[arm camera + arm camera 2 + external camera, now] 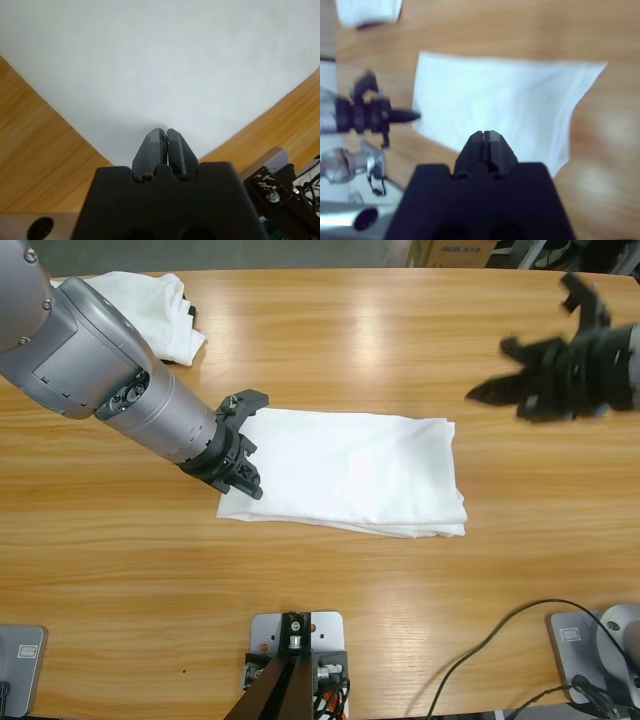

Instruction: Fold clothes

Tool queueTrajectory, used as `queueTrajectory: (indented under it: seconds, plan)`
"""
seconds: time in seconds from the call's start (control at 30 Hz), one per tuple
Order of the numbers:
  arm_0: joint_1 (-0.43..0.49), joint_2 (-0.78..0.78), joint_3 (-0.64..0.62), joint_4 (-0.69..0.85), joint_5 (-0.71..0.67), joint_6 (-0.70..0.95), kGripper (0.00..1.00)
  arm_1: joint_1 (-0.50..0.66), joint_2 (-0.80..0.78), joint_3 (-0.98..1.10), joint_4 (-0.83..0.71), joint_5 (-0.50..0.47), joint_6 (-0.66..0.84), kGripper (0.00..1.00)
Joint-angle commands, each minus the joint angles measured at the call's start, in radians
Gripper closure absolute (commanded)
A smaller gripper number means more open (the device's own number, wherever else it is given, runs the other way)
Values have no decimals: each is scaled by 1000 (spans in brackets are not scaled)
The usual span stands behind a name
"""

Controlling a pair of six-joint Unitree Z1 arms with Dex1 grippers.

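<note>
The clothes, a white T-shirt [350,472], lie folded into a flat rectangle in the middle of the table. My left gripper [250,484] comes in from the upper left and sits at the shirt's left edge. In the left wrist view its jaws [165,131] are shut, tips low over the white cloth [165,65]; no fold shows between them. My right gripper [478,393] hovers above bare wood to the right of the shirt, apart from it. The right wrist view has its jaws [485,133] shut and empty, with the shirt [505,105] and the left gripper [412,116] beyond.
A second white garment [150,305] lies bunched at the table's far left corner with a bit of black showing at its edge; the same garment [367,11] appears in the right wrist view. Bare wood [400,620] runs along the table's front.
</note>
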Motion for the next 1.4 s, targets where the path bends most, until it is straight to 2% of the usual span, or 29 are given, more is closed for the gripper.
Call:
queueTrajectory:
  seconds: [0.03,0.17,0.37,0.53,0.73,0.8,0.87,0.97,1.07,1.2,1.4]
  plan:
    - [-7,27,19,-15,-16,-25,1000,76,64,293,-279,-58,92,1000]
    - [-12,57,27,0,0,-25,1000,76,126,321,-315,-103,111,1000]
    - [-16,101,26,1,12,-37,1000,76,179,321,-328,-88,160,1000]
    - [-16,108,29,0,11,-39,1000,76,182,312,-125,-95,262,1000]
    - [-16,111,27,-4,8,-39,1000,76,185,298,-56,-128,300,1000]
    - [-16,105,28,-4,8,-39,1000,78,139,294,-45,-167,299,1000]
    - [-17,99,29,-4,8,-39,1000,95,17,249,2,-225,252,1000]
    - [-18,100,29,-5,8,-39,1000,145,-86,118,65,-228,207,1000]
    - [-24,114,25,-7,10,-41,1000,207,-13,101,-23,-164,237,1000]
    - [-25,117,26,-7,16,-52,1000,234,93,141,-216,-98,250,1000]
    - [-26,116,24,-7,19,-54,1000,234,255,260,-365,-80,276,1000]
